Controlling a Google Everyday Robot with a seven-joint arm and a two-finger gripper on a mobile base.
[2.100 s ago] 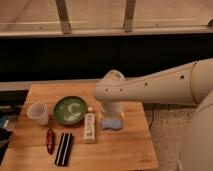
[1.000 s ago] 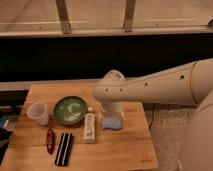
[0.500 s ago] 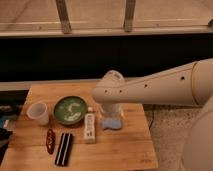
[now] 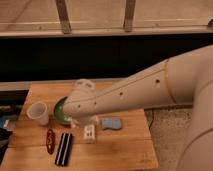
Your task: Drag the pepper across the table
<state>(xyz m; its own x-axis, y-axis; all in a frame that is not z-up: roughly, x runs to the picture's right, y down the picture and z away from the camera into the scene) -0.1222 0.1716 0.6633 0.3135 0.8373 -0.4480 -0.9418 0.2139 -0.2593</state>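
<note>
The pepper (image 4: pixel 50 141) is a small dark-red chili lying near the front left of the wooden table (image 4: pixel 120 150). It lies just left of a black striped bar (image 4: pixel 63 148). My cream arm (image 4: pixel 135 90) reaches in from the right, and its low end with the gripper (image 4: pixel 75 118) hangs over the right side of a green bowl (image 4: pixel 60 112). The gripper is behind and to the right of the pepper, apart from it.
A white cup (image 4: pixel 39 113) stands left of the bowl. A small white bottle (image 4: pixel 89 133) and a blue sponge (image 4: pixel 112 123) lie mid-table under the arm. A dark wall runs behind the table, and there is floor to the right.
The arm's low end has swung left, from above the bottle and sponge to over the bowl's right side. The pepper and the other objects have not moved.
</note>
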